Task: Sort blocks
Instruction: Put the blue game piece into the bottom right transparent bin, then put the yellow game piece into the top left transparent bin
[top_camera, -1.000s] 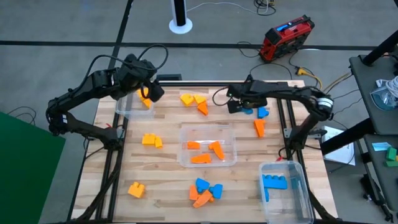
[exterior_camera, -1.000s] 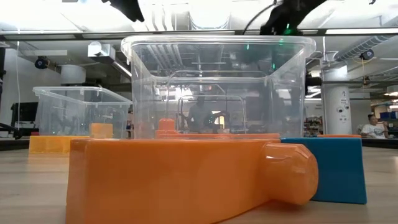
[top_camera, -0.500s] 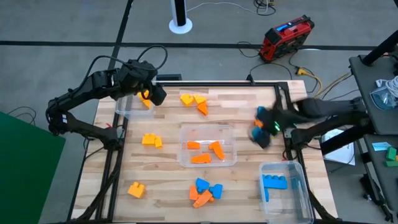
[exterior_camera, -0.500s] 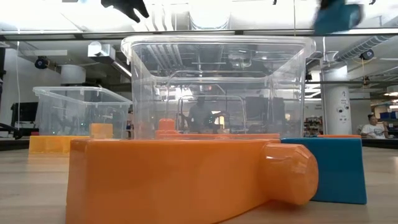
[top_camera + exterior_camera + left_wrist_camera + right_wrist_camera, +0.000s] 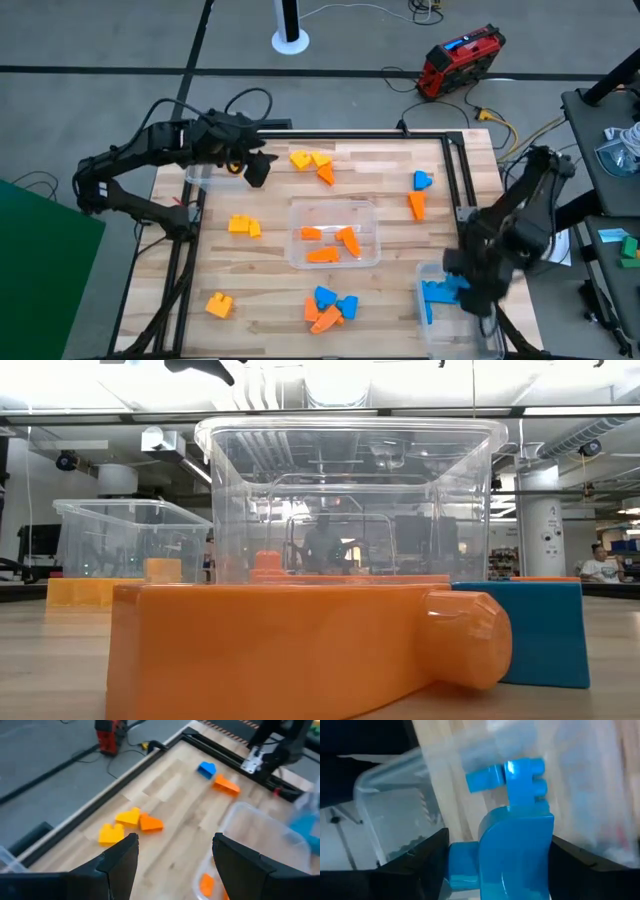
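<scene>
Blue block (image 5: 516, 851) is clamped between the right gripper (image 5: 470, 285)'s fingers, and in the high view that gripper sits right over the clear bin (image 5: 485, 322) at the near right corner of the wooden table (image 5: 395, 190). Inside that bin there are already a couple of blue pieces (image 5: 512, 777), lying on its floor below the held one.

Rest of the blocks are scattered around:
- centre bin (image 5: 370, 215) has a few orange ones (image 5: 333, 243) in it
- a mixed blue and orange pile (image 5: 329, 306) sits just in front of that bin, near the front edge
- a lone blue block (image 5: 422, 180) and an orange wedge (image 5: 417, 205) lie close together over on the right side
- two yellow blocks (image 5: 308, 159) with an orange one (image 5: 326, 174) just beside them are at the far edge
- a yellow pair (image 5: 243, 226) is on the left, and another yellow one (image 5: 219, 304) is near the front left corner

Left gripper (image 5: 256, 170) hangs over the far left part of the table, just beside the third clear bin (image 5: 203, 172). Its fingers (image 5: 122, 862) are spread wide with nothing between them, and the wrist view looks past them at that yellow and orange group.

Low view is mostly filled by a big orange block (image 5: 300, 650) with a blue one (image 5: 545, 630) next to it and the centre bin behind.
</scene>
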Tool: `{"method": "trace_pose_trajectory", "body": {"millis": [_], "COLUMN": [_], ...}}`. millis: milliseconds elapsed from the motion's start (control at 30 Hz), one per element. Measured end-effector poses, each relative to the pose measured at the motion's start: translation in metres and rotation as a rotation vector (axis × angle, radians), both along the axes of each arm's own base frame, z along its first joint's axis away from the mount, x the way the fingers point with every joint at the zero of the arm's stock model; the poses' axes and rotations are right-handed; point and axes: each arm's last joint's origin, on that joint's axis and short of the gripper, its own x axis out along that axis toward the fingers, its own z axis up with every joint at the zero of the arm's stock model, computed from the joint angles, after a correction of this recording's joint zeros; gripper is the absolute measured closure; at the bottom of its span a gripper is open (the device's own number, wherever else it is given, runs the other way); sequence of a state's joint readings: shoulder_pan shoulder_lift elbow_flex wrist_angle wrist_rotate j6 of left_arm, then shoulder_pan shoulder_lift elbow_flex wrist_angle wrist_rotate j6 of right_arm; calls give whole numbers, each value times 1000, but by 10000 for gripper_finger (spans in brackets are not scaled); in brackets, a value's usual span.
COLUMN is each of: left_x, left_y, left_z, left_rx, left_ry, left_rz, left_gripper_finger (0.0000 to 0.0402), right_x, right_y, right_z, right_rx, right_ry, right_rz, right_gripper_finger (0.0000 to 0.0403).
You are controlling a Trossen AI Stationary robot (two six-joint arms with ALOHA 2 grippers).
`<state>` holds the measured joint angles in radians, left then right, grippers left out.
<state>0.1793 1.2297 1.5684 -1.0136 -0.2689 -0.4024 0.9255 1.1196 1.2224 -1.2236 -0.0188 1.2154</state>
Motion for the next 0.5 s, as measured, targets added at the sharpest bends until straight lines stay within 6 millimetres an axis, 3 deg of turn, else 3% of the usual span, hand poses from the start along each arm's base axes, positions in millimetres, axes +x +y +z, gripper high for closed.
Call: {"method": "trace_pose_trajectory", "body": {"millis": [67,300,500], "left_x": [1,2,3], "left_y": [-5,-14,-16], "left_z": [0,0,0], "left_rx": [-22,-76,-125], "left_ry": [-14,-42,-63], "left_rz": [-4,-2,17], "left_gripper_finger": [171,171,171], "right_x": [-4,-7,-6], "right_y": [13,44,44], "right_z": [-7,-31,-32], "right_rx": [-20,-89,-90], "right_ry": [40,137,144], "right_rz": [-4,-33,-104], "right_gripper_finger": [142,29,12]}}
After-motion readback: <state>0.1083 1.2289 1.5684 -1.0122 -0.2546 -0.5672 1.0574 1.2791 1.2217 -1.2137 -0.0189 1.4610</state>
